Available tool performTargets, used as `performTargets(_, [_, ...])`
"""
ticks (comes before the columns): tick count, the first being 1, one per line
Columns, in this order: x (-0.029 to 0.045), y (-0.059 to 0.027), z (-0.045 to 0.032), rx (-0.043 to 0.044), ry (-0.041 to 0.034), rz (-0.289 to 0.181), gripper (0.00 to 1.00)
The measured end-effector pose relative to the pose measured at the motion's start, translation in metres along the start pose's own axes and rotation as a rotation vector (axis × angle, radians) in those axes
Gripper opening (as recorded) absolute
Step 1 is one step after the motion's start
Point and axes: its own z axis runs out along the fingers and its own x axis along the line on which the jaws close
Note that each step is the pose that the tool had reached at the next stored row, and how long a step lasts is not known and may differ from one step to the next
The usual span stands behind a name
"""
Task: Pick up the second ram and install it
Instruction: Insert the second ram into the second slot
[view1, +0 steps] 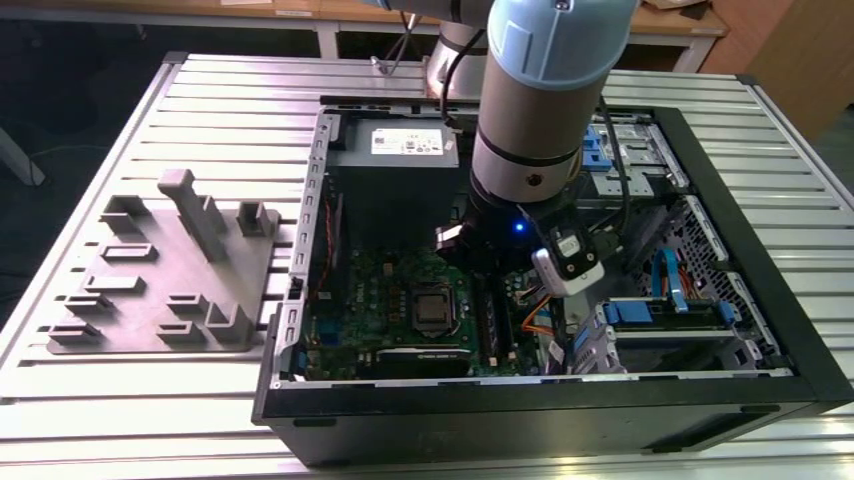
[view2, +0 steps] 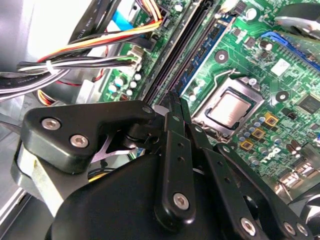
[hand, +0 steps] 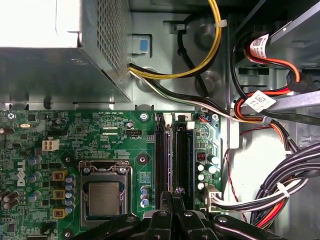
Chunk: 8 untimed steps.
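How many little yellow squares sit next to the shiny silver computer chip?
3. The small yellow square parts line up in a row beside the silver square processor: one at each end, one between. The black gripper may hide more.

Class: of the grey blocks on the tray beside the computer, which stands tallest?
The thin upright fin toward the far edge of the tray, in the exterior view; it rises well above the others, which are all low and stubby.

— What's on the table (view1: 200, 90)?
— An open computer case (view1: 534, 425), set in from the edge nearest the exterior view's camera. A grey slotted holder (view1: 147, 275) lies by the edge on the exterior view's left.
— And inside the case?
— A green motherboard (view1: 380, 285) with its processor socket (view1: 434, 310), a power-supply box (view1: 394, 190) and bundled cables (hand: 295, 167).
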Motion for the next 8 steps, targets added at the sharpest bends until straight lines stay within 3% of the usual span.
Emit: performTargets(8, [0.0005, -0.0001, 0.0013, 0.0001, -0.0008, 0.0, 0.08])
